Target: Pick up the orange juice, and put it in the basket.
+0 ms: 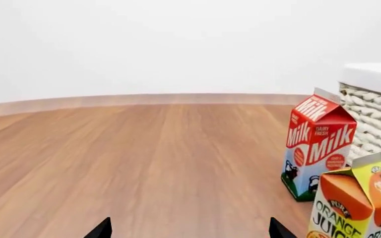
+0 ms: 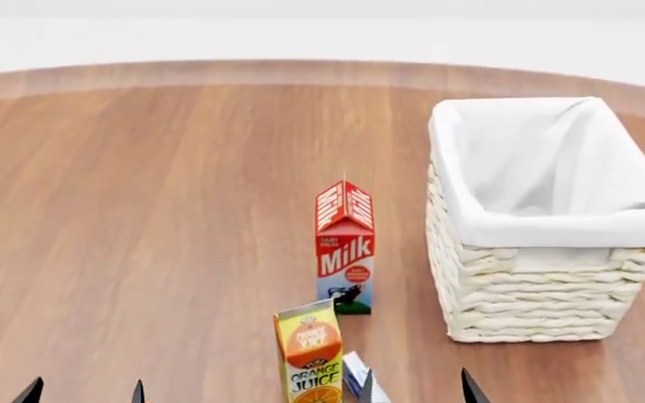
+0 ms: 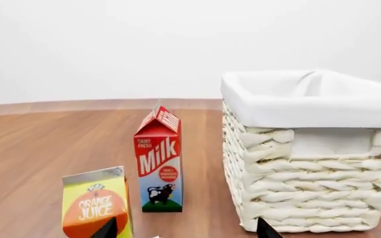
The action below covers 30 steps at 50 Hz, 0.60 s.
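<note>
The orange juice (image 2: 308, 357), a yellow carton with an orange label, stands upright at the near middle of the wooden table. The cream wicker basket (image 2: 536, 294) with white lining stands to its far right. My left gripper (image 2: 84, 393) is open and empty, well left of the juice. My right gripper (image 2: 418, 390) is open and empty, just right of the juice and in front of the basket. In the left wrist view the open gripper (image 1: 190, 230) has the juice (image 1: 359, 203) off to one side. In the right wrist view the juice (image 3: 96, 203) stands by one fingertip of the open gripper (image 3: 187, 230), and the basket (image 3: 296, 173) is by the other.
A red-and-white Milk carton (image 2: 345, 248) stands upright just behind the juice, left of the basket; it also shows in the left wrist view (image 1: 316, 144) and the right wrist view (image 3: 158, 158). A small white-and-blue object (image 2: 356, 374) lies right beside the juice. The table's far edge (image 2: 300, 65) curves.
</note>
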Tool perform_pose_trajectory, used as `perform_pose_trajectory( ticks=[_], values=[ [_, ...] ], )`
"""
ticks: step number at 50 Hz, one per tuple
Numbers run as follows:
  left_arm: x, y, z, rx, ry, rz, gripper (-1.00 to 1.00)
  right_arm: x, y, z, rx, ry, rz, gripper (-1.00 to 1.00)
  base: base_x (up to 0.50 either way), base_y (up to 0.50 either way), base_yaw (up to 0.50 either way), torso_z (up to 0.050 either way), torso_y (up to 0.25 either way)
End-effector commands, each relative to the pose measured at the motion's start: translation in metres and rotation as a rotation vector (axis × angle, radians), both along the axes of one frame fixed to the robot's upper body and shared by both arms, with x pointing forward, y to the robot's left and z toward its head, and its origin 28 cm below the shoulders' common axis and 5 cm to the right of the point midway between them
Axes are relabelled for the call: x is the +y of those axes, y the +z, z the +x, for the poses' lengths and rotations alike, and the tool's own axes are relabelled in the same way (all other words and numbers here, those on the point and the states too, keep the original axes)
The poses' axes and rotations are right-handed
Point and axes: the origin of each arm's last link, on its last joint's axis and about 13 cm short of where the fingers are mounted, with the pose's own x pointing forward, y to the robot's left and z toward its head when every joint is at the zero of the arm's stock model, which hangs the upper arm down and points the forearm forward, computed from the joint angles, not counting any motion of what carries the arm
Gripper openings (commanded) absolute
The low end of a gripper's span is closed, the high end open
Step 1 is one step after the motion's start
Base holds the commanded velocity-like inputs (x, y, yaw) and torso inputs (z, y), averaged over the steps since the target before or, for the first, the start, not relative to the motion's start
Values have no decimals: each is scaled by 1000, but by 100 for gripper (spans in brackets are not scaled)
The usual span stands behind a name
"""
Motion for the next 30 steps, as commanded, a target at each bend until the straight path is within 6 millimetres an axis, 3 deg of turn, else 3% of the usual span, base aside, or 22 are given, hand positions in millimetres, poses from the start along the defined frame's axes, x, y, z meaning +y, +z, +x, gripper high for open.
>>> perform_pose_trajectory(
  ticks=[1,30],
  values=[
    [0,0,0,0,0,0,100,0,-1,0,1,-1,4,100,285,0,0,0,0],
    [0,0,0,0,0,0,100,1,0,-2,4,5,10,100,287,0,0,0,0]
  ],
)
